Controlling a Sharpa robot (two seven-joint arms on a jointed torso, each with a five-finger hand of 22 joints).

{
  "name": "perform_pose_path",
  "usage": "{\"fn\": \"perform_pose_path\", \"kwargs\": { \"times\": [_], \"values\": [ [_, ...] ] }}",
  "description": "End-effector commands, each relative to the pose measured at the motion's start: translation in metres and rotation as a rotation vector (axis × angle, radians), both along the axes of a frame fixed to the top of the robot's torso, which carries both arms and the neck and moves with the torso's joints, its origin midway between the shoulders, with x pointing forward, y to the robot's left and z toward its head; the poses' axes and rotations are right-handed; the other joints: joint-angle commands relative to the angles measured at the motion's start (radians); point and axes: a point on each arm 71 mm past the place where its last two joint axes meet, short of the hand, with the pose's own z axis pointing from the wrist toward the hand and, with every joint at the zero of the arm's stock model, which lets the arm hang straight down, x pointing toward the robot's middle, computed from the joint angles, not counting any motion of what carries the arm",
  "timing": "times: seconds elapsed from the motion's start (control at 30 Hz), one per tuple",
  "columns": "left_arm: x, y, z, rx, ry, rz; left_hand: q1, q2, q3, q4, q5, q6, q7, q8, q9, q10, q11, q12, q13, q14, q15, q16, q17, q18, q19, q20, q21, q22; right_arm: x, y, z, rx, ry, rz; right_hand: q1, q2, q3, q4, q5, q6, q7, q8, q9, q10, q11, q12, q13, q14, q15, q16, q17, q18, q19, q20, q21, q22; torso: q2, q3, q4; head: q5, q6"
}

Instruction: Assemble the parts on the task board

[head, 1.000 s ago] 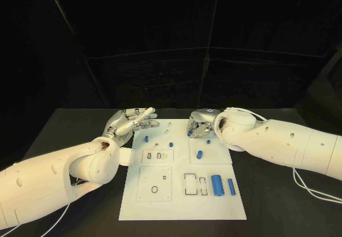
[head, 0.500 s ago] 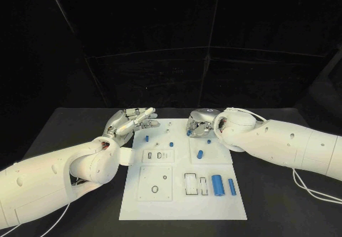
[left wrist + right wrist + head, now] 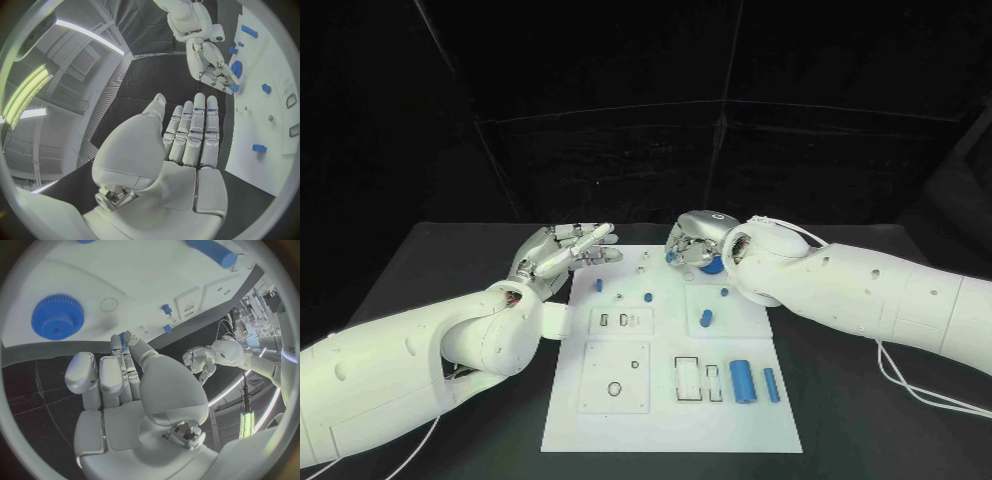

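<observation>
Near edge of task board (image 3: 581, 425): two smooth blue cylinders (image 3: 753, 381) lie loose beside empty slots, not yet seated. Mid-board: small blue pegs (image 3: 705, 318). Far edge: toothed blue gear (image 3: 713, 266) on board, beside right hand (image 3: 687, 248); I judge its fingers are curled on a small blue peg. Left hand (image 3: 565, 249) flat, fingers together, empty, at the board's far left edge over the black desk (image 3: 387, 280).

This is a robotics lab or test cell. A black counter (image 3: 459, 260) carries a white task board (image 3: 672, 400) cut with shaped recesses, just beyond the fingers (image 3: 589, 240), and black curtains (image 3: 646, 110) close off the space behind it. In the left wrist view, long strip lights (image 3: 87, 37) and a ceiling vent (image 3: 81, 62) hang overhead, well above the fingers. In the right wrist view, cluttered shelving (image 3: 261, 300) stands well off from the fingers.
</observation>
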Motion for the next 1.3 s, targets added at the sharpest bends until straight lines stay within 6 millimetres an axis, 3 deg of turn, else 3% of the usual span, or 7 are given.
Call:
{"fn": "perform_pose_path", "kwargs": {
  "times": [0.03,0.33,0.7,1.3],
  "values": [
    [0.000,-0.001,0.002,-0.003,-0.010,-0.013,0.009,0.002,-0.001,-0.006,0.000,0.004,0.000,-0.005,-0.001,-0.001,0.002,-0.007,-0.001,0.004,0.003,-0.002,0.001,0.014,0.008,-0.001,-0.002,-0.001,0.005,0.003,0.007,0.050,-0.063,-0.041,-0.007,-0.002,0.007,0.002,-0.005,0.026,-0.014,0.008,0.011,0.008,-0.002,-0.003,0.002,0.024,-0.005,0.004,-0.002,-0.017,0.007,-0.003,0.007,0.002,0.001,-0.0001,0.0015,0.002,0.001],
    [0.001,-0.001,0.002,-0.003,-0.010,-0.012,0.009,0.002,-0.001,-0.006,0.000,0.004,0.000,-0.005,-0.001,-0.001,0.002,-0.007,-0.001,0.004,0.003,-0.002,0.001,0.014,0.008,-0.001,-0.002,-0.001,0.012,0.023,0.005,0.044,-0.059,-0.030,-0.014,-0.011,0.014,0.005,-0.012,0.024,-0.013,0.005,0.010,0.007,-0.001,-0.008,0.002,0.023,-0.005,0.006,-0.003,-0.017,0.006,-0.003,0.010,0.004,0.001,0.0007,-0.0014,0.008,0.000],
    [0.002,-0.002,0.002,-0.003,-0.011,-0.014,0.011,0.002,-0.001,-0.008,0.000,0.004,-0.001,-0.006,-0.001,-0.001,0.002,-0.008,-0.001,0.004,0.003,-0.002,0.002,0.014,0.008,-0.001,-0.002,-0.001,0.018,0.038,-0.002,-0.007,0.003,-0.015,-0.026,-0.021,0.026,0.016,-0.029,0.022,-0.012,-0.002,0.008,0.005,0.001,-0.016,0.003,0.021,-0.003,0.006,-0.009,-0.017,0.003,-0.002,0.011,0.004,0.002,0.0017,-0.0005,0.014,-0.002],
    [0.003,-0.003,0.002,-0.003,-0.011,-0.016,0.013,0.003,-0.001,-0.009,0.000,0.004,0.000,-0.006,-0.001,-0.001,0.003,-0.009,-0.001,0.004,0.003,-0.002,0.003,0.014,0.009,-0.001,-0.002,-0.002,0.021,0.045,-0.004,-0.041,0.012,-0.028,-0.034,-0.032,0.036,0.023,-0.035,0.015,-0.008,-0.009,0.006,-0.003,0.004,-0.022,0.002,0.018,-0.001,0.004,-0.019,-0.016,-0.003,0.000,0.010,-0.001,0.002,0.0014,-0.0016,0.018,-0.002]
  ]
}}
